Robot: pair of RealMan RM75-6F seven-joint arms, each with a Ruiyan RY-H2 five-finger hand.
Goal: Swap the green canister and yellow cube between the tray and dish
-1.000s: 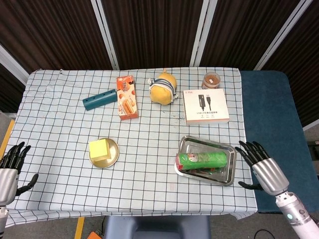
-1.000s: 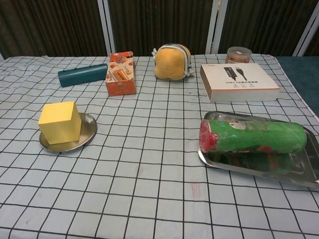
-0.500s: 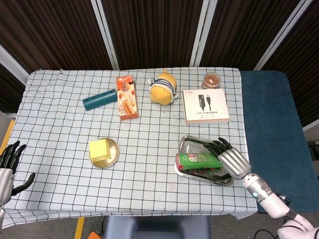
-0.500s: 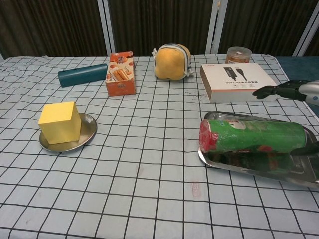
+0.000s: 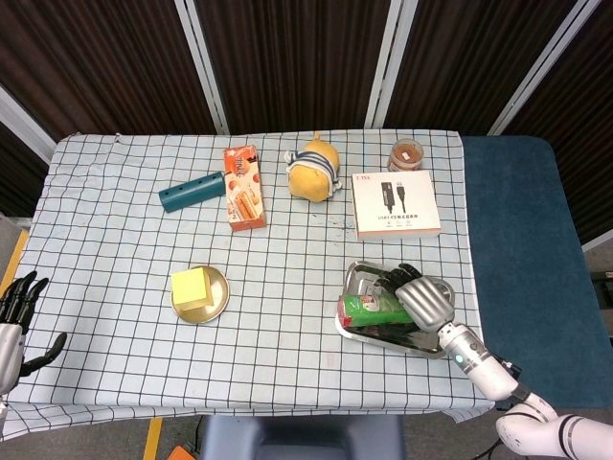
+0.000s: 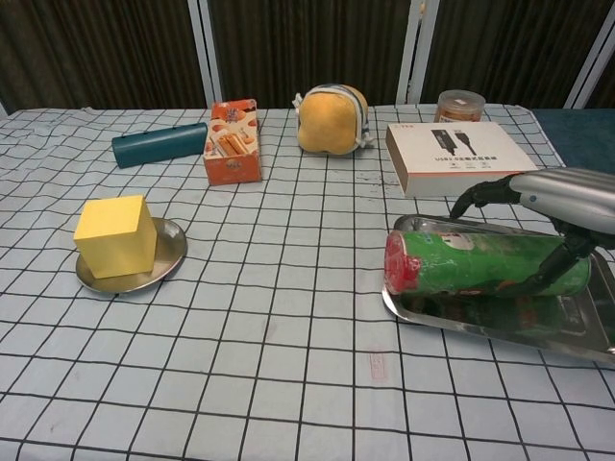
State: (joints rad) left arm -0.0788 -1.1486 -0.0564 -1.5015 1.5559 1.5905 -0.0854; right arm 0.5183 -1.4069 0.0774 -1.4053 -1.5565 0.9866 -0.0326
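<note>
The green canister (image 5: 374,307) (image 6: 461,261) lies on its side in the metal tray (image 5: 364,275) (image 6: 432,322) at the front right. My right hand (image 5: 421,299) (image 6: 562,197) arches over the canister's right end. Its fingers reach down the far side and the thumb crosses the near side, without a clear grip. The yellow cube (image 5: 191,286) (image 6: 115,233) sits on the round metal dish (image 5: 218,297) (image 6: 168,254) at the front left. My left hand (image 5: 14,316) hangs off the table's left edge with fingers spread, holding nothing; the chest view does not show it.
Along the back stand a teal case (image 5: 192,192), an orange snack box (image 5: 243,187), a yellow pouch (image 5: 313,171), a white cable box (image 5: 395,203) and a small jar (image 5: 407,153). The white box lies just behind the tray.
My right hand has swung in from the table's right edge and come down over the canister in the tray. The left hand has drifted slightly left. Canister and cube have not moved.
</note>
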